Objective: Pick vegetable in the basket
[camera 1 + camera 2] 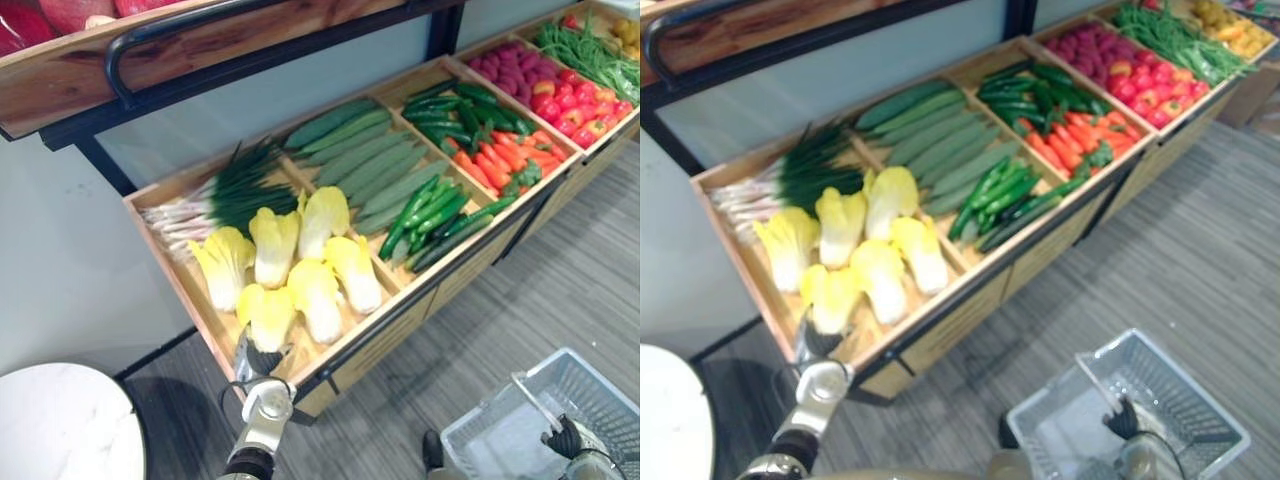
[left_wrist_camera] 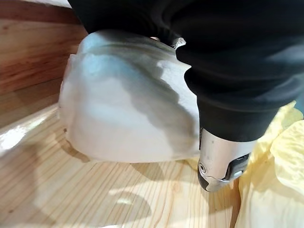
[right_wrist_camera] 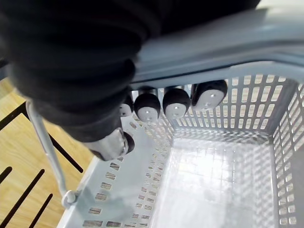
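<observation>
**Target:** napa cabbage (image 1: 268, 315), the one of six closest to the front rim of the wooden display crate (image 1: 178, 285), in its left-end compartment. It has pale yellow crinkled leaves and a white stalk end. It lies flat on the compartment floor with the stalk end toward the front rim, touching the next cabbage. In the left wrist view the stalk end (image 2: 128, 104) is smooth and glossy white, resting on the planks.

**Hard to make out:**
- A round white table (image 1: 60, 425), left of the crate, is cut off at the corner.
- In the head views the left hand (image 1: 257, 362) covers the cabbage's stalk end.
- In the wrist view the leafy end runs out of frame.
- Whether the left hand has closed on the cabbage cannot be told. Its dark cover lies over the stalk end.

**Crate, left to right:**
- spring onions (image 1: 215, 195), behind the cabbages
- pale green cucumbers (image 1: 370, 160)
- green chillies (image 1: 430, 215)
- carrots (image 1: 500, 155)
- tomatoes (image 1: 575, 105)

**Pose:**
- The left arm rises from below the crate's front rim, with the hand reaching over the rim onto the cabbage.
- The right hand (image 3: 71, 71) is in front of the crate's right end. Its fingers are curled round the basket handle (image 3: 213, 47), with dark tips in a row under the bar. The grey plastic basket (image 1: 560, 410) hangs below it.
</observation>
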`<state>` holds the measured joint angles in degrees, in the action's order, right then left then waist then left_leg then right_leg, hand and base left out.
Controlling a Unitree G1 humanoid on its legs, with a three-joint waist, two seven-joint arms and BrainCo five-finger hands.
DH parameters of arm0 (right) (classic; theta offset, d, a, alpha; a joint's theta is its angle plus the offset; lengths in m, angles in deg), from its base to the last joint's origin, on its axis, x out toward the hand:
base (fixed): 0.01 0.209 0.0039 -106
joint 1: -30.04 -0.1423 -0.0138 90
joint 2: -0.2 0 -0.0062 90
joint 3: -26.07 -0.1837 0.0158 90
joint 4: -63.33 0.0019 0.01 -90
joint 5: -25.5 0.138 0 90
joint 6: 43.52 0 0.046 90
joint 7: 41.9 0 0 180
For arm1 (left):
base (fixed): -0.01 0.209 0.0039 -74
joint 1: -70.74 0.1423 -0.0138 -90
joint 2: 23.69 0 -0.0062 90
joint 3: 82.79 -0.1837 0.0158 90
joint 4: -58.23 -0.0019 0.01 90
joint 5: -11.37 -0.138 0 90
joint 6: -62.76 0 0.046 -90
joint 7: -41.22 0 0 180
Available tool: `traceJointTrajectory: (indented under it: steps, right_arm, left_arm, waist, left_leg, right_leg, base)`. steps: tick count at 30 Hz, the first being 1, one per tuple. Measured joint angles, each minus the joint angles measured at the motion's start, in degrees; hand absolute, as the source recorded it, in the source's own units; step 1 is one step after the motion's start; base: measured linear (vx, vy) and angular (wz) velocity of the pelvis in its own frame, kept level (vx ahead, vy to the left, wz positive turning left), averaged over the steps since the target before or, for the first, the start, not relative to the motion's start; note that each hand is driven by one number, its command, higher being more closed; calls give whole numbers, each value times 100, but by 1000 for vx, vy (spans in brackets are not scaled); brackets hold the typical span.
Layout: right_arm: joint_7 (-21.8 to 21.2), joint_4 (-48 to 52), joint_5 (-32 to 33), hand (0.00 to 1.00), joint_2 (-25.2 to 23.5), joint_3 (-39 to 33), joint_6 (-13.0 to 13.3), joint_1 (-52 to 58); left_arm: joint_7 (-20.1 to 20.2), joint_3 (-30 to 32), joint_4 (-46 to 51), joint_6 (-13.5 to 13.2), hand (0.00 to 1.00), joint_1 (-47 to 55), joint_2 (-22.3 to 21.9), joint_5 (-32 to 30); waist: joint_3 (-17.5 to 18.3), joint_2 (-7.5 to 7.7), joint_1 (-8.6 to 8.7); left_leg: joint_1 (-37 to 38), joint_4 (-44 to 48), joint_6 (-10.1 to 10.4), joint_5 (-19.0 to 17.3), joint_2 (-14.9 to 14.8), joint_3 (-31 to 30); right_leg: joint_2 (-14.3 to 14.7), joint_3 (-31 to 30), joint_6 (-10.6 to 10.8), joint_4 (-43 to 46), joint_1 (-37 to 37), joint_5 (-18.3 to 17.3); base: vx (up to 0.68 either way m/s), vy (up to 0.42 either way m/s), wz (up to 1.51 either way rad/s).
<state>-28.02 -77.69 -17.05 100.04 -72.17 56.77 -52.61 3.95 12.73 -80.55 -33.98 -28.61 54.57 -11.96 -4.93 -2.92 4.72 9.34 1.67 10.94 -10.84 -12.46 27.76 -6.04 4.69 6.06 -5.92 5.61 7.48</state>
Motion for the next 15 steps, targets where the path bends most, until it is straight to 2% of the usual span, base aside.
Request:
traceJointTrajectory:
  steps: [8, 15]
  right_arm:
    - [-59, 135, -4, 100, 166, 220, 53, 159]
    - [-66, 103, 5, 100, 160, 220, -27, 253]
  left_arm:
    - [121, 58, -205, 2, 100, -59, 91, 17]
    - [177, -88, -222, -12, 100, -67, 108, 74]
  waist:
    - [-4, 8, 118]
    - [-6, 11, 120]
  left_leg:
    - [128, -2, 7, -5, -33, 10]
    - [169, -20, 6, -4, -8, -30]
  right_leg:
    - [32, -8, 1, -8, -122, 0]
    - [-9, 82, 2, -12, -199, 0]
  base:
    - [-28, -53, -1]
    - [-29, -42, 5]
